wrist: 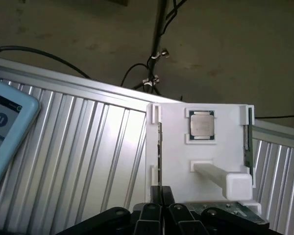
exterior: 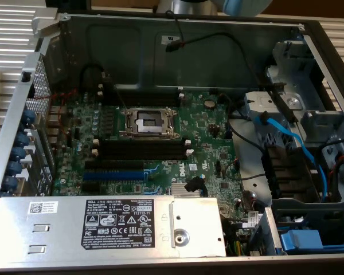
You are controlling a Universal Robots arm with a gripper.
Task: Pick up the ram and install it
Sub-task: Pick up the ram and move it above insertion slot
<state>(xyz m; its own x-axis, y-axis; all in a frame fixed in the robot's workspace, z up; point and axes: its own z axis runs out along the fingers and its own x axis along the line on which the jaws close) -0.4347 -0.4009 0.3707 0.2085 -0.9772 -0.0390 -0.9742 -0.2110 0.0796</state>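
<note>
Gripper, jaws pinched nearly together on the ram held edgewise above its white holder, may jam it if the insertion goes crooked.

Arm: cut off by the frame edge at 12 o'clock of the exterior view; just a grey-and-blue stub shows.
Tool: body cut off by the wrist view's edge.
Ram: edge-on above the white holder, chips and label unseen; its near end hidden between the tool's pinching fingertips.
Pale blue device: cut off by the edge, screen marks blurred.
Power-supply label: at 7 o'clock of the exterior view, print too small to read.
</note>
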